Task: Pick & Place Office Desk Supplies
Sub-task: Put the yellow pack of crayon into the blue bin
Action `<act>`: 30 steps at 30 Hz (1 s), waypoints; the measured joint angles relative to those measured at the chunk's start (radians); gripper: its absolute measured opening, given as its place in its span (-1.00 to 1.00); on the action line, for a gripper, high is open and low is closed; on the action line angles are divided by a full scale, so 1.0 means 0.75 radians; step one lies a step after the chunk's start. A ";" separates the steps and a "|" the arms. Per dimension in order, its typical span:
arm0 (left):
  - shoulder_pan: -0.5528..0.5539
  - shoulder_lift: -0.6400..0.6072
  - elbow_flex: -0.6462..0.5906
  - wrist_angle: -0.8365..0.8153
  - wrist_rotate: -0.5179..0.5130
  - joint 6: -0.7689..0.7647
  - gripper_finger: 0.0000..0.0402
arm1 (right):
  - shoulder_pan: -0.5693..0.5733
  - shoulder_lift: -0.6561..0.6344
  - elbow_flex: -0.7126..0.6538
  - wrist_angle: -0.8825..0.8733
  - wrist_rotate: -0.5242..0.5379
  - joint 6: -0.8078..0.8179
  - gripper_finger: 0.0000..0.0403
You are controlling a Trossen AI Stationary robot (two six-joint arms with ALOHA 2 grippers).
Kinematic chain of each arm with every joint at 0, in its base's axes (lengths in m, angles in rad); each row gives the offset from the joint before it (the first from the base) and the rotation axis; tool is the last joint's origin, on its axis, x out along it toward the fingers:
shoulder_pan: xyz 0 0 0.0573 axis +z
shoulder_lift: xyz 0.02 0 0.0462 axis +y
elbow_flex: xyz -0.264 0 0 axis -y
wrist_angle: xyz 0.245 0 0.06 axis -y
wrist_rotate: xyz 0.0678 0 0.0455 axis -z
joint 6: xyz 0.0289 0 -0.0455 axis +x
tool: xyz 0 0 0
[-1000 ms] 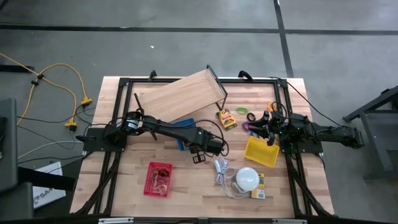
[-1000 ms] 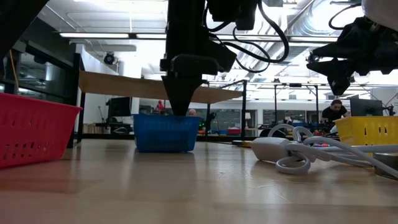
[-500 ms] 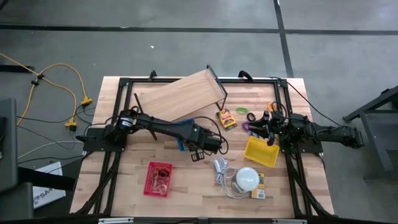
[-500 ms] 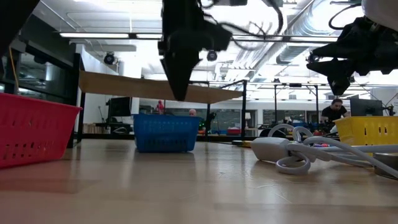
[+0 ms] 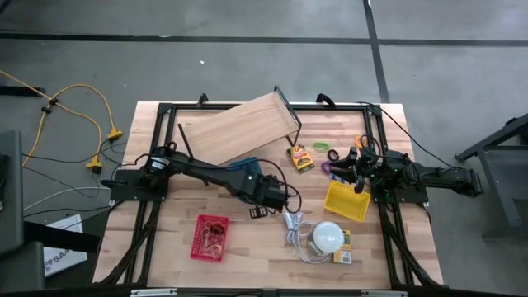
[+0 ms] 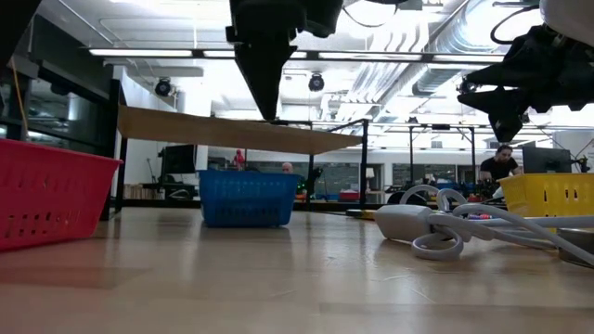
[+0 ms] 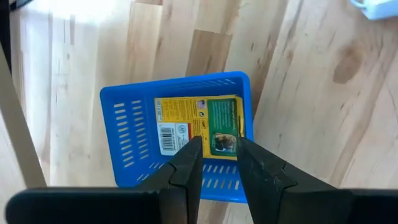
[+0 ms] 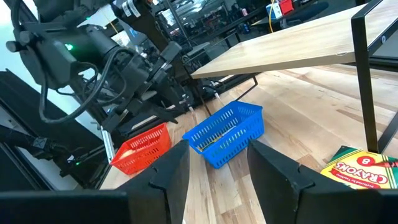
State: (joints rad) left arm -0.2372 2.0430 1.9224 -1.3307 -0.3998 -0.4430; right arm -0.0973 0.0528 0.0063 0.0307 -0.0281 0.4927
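A yellow-green packet [image 7: 198, 123] lies flat in the blue basket [image 7: 127, 142], so that drop looks done. Above it the left gripper [image 7: 214, 157] hangs empty, fingers narrowly parted. The right gripper [image 8: 216, 163] waits by the yellow basket [image 5: 347, 201], fingers wide, holding nothing. I'd guess the next move is a reach toward the crayon box [image 5: 300, 156] and the loose pieces near it.

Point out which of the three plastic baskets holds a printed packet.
The blue slotted plastic basket under the left gripper; a yellow-green printed packet lies flat inside.
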 joint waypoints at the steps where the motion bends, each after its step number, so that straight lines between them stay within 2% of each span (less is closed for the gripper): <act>1: -0.002 0.000 0.000 0.000 0.000 0.019 -0.54 | 0.000 0.000 0.000 0.000 0.000 0.000 -0.25; 18: -0.040 -0.116 -0.044 0.068 -0.008 0.094 -0.54 | 0.000 0.000 0.000 -0.003 0.000 0.000 -0.25; 21: -0.061 -0.178 -0.120 0.150 -0.033 0.096 -0.54 | 0.000 0.000 0.000 -0.003 0.000 0.000 -0.25; 30: -0.077 -0.444 -0.525 0.535 -0.037 0.114 -0.54 | 0.000 0.000 0.000 -0.004 0.000 0.000 -0.25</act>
State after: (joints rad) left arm -0.2947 1.7102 1.5288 -0.9294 -0.4278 -0.3575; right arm -0.0975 0.0528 0.0063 0.0277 -0.0280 0.4927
